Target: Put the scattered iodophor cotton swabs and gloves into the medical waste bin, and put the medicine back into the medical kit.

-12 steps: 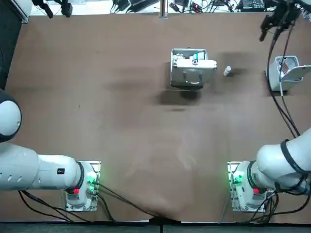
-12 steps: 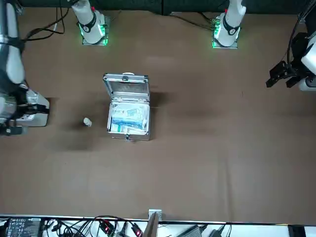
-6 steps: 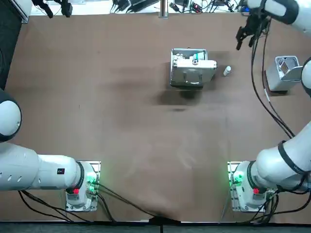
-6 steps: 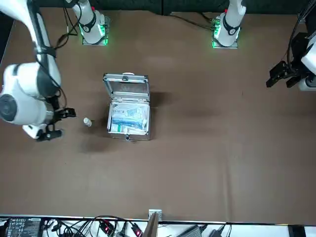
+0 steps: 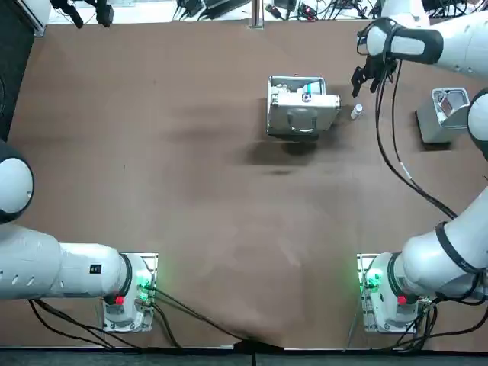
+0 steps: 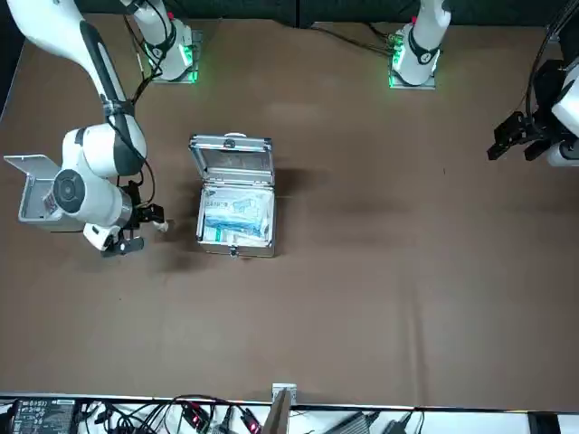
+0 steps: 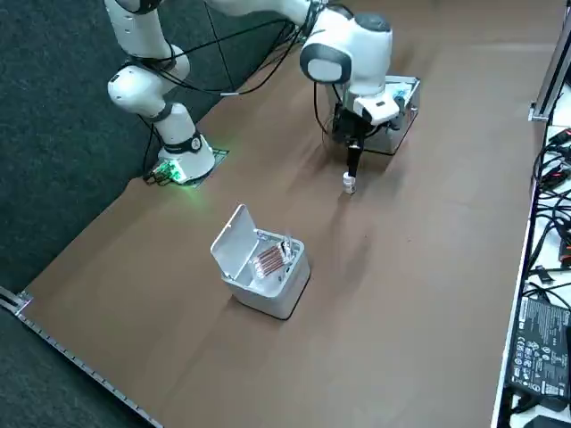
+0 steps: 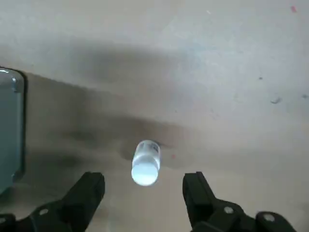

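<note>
A small white medicine bottle (image 5: 356, 111) stands on the brown table just to the right of the open metal medical kit (image 5: 301, 107). My right gripper (image 5: 365, 84) hangs directly over the bottle (image 8: 146, 163), open, with one dark finger (image 8: 89, 188) on each side of it and not touching. In the side view the gripper (image 7: 353, 166) sits just above the bottle (image 7: 349, 184), beside the kit (image 7: 393, 114). The white waste bin (image 5: 446, 114) stands at the table's right edge with its lid up, and brown-tipped swabs (image 7: 270, 259) lie inside.
The kit (image 6: 235, 203) holds white and blue boxes, and its lid stands raised on the robot's side. My arm's cable (image 5: 396, 152) loops above the table between kit and bin. Cables and electronics lie past the far edge (image 7: 544, 339).
My right arm has swung from over the waste bin leftward along the table's far side. It has come down over the medicine bottle beside the kit.
</note>
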Available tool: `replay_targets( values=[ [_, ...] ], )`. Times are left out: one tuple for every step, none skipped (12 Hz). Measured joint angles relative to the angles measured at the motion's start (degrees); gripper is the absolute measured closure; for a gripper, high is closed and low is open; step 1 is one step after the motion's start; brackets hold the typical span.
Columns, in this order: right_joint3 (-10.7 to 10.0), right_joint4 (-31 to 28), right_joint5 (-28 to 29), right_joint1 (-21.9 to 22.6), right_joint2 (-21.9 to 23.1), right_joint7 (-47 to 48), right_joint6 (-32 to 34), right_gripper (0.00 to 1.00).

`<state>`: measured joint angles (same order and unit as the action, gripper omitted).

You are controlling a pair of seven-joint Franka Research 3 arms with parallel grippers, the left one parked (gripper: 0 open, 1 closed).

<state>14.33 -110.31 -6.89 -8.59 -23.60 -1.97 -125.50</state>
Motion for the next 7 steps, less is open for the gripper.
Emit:
replay_targets(
  values=[
    [-0.2, -1.6, 0.0, 0.0, 0.0, 0.0, -2.4, 0.00],
    [-0.2, -2.7, 0.0, -0.1, 0.0, 0.0, -4.1, 0.00],
    [-0.3, -3.6, 0.0, -0.1, 0.0, 0.0, -5.2, 0.00],
    [-0.3, -4.2, 0.0, -0.1, 0.0, 0.0, -6.1, 0.00],
    [-0.4, -4.9, 0.0, -0.1, 0.0, 0.0, -7.1, 0.01],
    [-0.4, -5.5, 0.0, -0.1, -0.1, 0.0, -8.2, 0.01],
    [-0.4, -6.0, 0.0, -0.2, -0.2, 0.0, -8.9, 0.02]
  ],
)
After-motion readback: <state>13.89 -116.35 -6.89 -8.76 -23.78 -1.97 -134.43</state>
